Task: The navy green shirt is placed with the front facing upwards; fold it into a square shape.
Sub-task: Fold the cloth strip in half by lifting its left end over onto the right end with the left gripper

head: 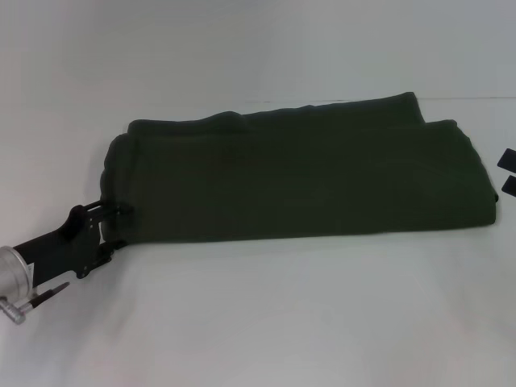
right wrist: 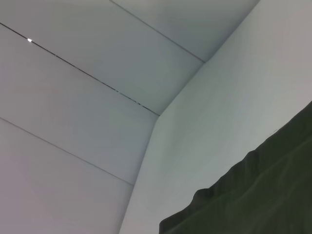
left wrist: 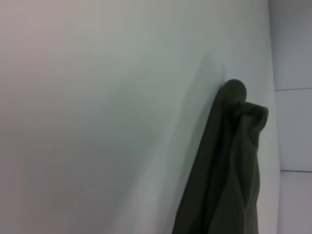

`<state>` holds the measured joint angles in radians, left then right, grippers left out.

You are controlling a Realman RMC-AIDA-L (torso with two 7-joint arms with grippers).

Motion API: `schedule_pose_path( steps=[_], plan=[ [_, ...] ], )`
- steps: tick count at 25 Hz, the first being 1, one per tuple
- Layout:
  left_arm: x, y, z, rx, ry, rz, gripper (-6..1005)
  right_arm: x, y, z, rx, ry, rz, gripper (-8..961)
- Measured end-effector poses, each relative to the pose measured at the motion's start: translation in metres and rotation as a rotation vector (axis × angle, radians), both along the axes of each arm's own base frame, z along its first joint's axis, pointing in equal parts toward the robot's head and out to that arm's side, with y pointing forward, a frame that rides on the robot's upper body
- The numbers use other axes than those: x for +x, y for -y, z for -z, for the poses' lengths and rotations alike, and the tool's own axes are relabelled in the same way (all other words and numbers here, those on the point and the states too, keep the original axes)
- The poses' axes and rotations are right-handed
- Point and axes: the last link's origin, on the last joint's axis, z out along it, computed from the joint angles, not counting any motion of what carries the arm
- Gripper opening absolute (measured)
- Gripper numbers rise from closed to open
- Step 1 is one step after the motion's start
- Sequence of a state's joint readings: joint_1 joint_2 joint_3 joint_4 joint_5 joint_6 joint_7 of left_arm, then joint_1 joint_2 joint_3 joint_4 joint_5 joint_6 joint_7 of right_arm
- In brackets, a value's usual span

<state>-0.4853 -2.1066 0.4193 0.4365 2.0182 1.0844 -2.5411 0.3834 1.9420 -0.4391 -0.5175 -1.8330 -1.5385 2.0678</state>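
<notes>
One fold done: the navy green shirt (head: pixel 298 173) lies mid-table (head: pixel 266 322) as a long doubled band, no print showing.
Step in hand: judged, crosswise fold toward a square.
Next move: lift the left end, carry it right, edges matched.
Left tool (head: pixel 119 211): at the shirt's near-left corner, touching cloth; part open.
Right tool (head: pixel 508 171): far right, just beside the shirt's right end; open.

No legible text, label or number anywhere — not even on the folded navy green shirt (head: pixel 298 173).
</notes>
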Motion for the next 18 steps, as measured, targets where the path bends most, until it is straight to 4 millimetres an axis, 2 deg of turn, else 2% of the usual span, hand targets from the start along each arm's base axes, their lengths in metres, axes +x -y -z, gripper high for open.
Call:
schedule_pose_path(
  steps=[2,18],
  plan=[
    [0.0009,-0.0007,0.0001,-0.001,-0.003,0.007,643,-0.0001,0.0,0.0,0.0,0.0,-0.001,941],
    [-0.0035,0.0057,-0.0046,0.005,-0.028,0.035,299,0.0004,0.0018,-0.0012,0.005,-0.017,0.004,941]
  ],
)
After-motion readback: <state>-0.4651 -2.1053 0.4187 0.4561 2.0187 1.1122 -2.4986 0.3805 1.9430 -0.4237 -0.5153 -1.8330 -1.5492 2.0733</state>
